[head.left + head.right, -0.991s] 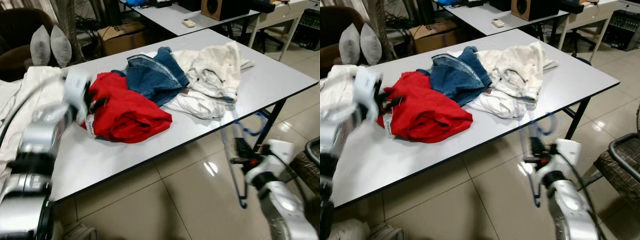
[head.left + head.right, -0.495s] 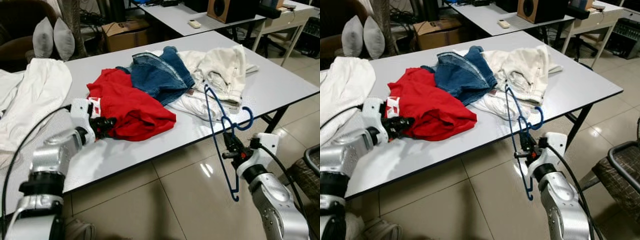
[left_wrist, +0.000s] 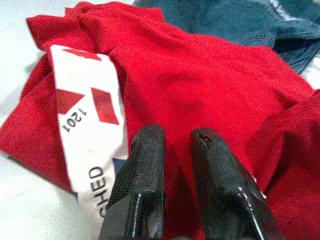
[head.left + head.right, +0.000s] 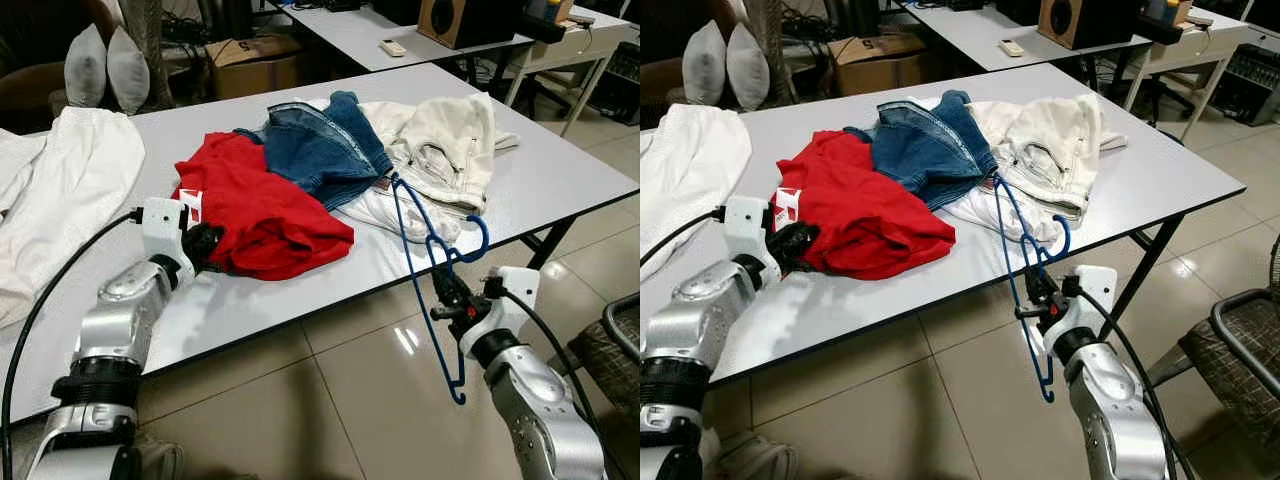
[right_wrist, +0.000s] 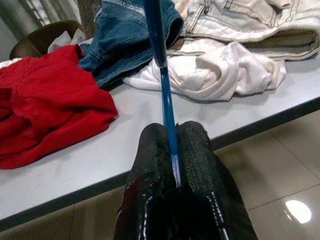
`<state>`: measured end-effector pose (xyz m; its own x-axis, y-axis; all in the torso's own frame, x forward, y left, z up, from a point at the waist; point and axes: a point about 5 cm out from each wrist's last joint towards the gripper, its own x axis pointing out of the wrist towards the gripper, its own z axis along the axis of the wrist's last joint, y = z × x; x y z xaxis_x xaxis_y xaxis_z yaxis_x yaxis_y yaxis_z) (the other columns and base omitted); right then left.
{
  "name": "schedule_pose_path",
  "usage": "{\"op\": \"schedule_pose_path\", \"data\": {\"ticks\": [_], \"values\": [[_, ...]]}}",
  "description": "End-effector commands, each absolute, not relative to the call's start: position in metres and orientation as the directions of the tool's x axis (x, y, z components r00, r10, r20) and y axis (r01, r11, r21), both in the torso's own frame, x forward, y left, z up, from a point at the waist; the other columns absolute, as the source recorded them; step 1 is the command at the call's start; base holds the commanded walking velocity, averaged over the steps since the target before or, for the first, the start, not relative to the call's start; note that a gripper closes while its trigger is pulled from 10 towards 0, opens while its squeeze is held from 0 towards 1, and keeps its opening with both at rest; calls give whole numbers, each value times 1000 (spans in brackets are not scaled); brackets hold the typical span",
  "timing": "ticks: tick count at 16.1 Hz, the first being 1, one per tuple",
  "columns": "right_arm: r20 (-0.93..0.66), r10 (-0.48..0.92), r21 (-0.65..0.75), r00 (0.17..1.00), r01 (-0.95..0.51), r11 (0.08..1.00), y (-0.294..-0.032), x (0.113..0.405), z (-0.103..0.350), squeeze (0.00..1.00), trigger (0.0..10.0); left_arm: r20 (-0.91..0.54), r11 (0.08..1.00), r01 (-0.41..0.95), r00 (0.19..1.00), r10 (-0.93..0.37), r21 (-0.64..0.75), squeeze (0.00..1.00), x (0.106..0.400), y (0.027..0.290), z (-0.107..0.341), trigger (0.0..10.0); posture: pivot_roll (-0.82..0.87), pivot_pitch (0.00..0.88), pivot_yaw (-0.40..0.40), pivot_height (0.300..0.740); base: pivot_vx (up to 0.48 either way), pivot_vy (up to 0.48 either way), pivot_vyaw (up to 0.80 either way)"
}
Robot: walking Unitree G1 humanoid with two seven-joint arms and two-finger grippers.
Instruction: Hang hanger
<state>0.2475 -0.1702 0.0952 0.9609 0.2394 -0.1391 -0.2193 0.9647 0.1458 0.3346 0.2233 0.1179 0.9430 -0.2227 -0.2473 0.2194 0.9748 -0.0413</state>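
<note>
A blue wire hanger (image 4: 410, 230) stands nearly upright in front of the table's near edge, its hook toward the white clothes. My right gripper (image 4: 447, 300) is shut on it near the neck, and the right wrist view shows the hanger (image 5: 165, 95) pinched between the fingers (image 5: 150, 150). My left gripper (image 4: 205, 245) is just above the table against the left edge of a red garment (image 4: 265, 210). Seen from the left wrist, its fingertips (image 3: 150, 137) are slightly apart over the red garment (image 3: 200, 75) beside a white printed label (image 3: 92, 130).
Blue jeans (image 4: 320, 150) and white clothes (image 4: 440, 140) lie behind the red garment on the grey table (image 4: 560, 170). A white cloth (image 4: 60, 190) covers its left end. A chair (image 4: 620, 340) stands right; a box (image 4: 250, 62) and pillows (image 4: 95, 65) lie beyond.
My left gripper came down from above the table onto the red garment's edge. My right gripper moved the hanger toward the table's front edge.
</note>
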Motion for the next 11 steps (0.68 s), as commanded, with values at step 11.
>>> {"op": "schedule_pose_path", "data": {"ticks": [11], "values": [[-137,257,107,957,-244,964,-166,242,98,0,10000,-141,978,205,970,-198,37,0,336,213,119,0,-121,0,18,740,0,0,0]]}}
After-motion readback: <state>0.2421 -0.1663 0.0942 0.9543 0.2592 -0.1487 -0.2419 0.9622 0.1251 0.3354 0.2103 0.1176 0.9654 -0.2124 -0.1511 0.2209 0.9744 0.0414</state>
